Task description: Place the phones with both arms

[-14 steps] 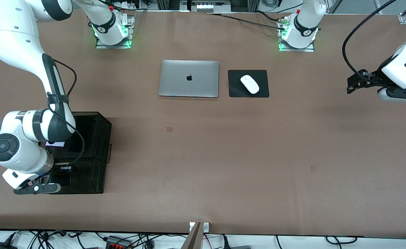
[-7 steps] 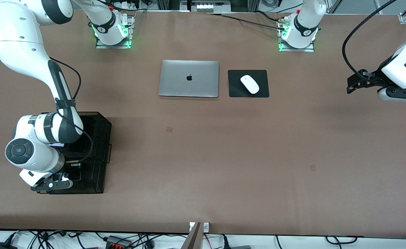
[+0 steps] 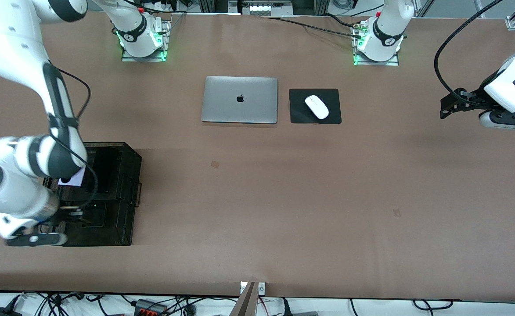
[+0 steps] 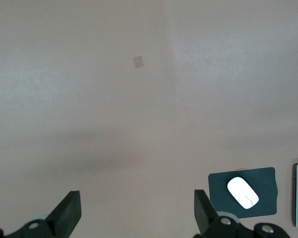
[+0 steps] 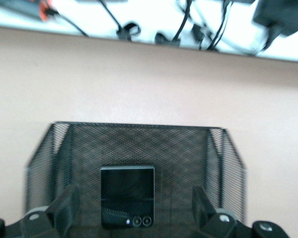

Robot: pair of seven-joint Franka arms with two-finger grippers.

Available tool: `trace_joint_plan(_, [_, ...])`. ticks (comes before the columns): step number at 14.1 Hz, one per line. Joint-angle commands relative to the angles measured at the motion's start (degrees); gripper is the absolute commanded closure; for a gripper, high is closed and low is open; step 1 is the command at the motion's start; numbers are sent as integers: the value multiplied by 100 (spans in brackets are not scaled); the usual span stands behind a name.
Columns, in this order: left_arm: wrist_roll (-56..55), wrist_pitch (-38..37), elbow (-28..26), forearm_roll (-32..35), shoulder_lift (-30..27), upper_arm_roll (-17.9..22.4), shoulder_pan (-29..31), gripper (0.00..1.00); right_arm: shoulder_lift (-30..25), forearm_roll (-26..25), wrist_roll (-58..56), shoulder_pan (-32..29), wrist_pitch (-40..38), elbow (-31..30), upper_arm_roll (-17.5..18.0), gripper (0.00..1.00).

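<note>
A small squarish black phone point(image 5: 127, 196) with two round lenses lies flat on the floor of a black mesh basket point(image 5: 139, 127). My right gripper point(image 5: 134, 201) hangs open over it, a finger on either side, not touching it. In the front view the right gripper point(image 3: 73, 211) is over the basket point(image 3: 125, 193) at the right arm's end of the table. A corner of a lilac-white phone point(image 3: 73, 180) shows in the basket under the arm. My left gripper point(image 3: 448, 105) waits open above bare table at the left arm's end, its jaws point(image 4: 135, 198) holding nothing.
A shut silver laptop point(image 3: 239, 99) and a white mouse point(image 3: 317, 106) on a black pad point(image 3: 299, 115) lie mid-table near the bases. The mouse point(image 4: 243, 192) also shows in the left wrist view. Cables run past the table's edge near the front camera.
My right gripper has opened and the black phone now lies free in the basket. The right arm has risen a little. The left arm has not moved.
</note>
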Motion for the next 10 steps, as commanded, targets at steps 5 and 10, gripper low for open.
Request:
trace_joint_plan(5, [39,-132,166,-101,59,5,-19,0,-1334,710,-77,-178,-2359,-161,130,0])
trace_joint_plan(10, [30,-123,166,-101,59,5,-19,0,-2169,737,-6,-169,-3302,-371,130,0])
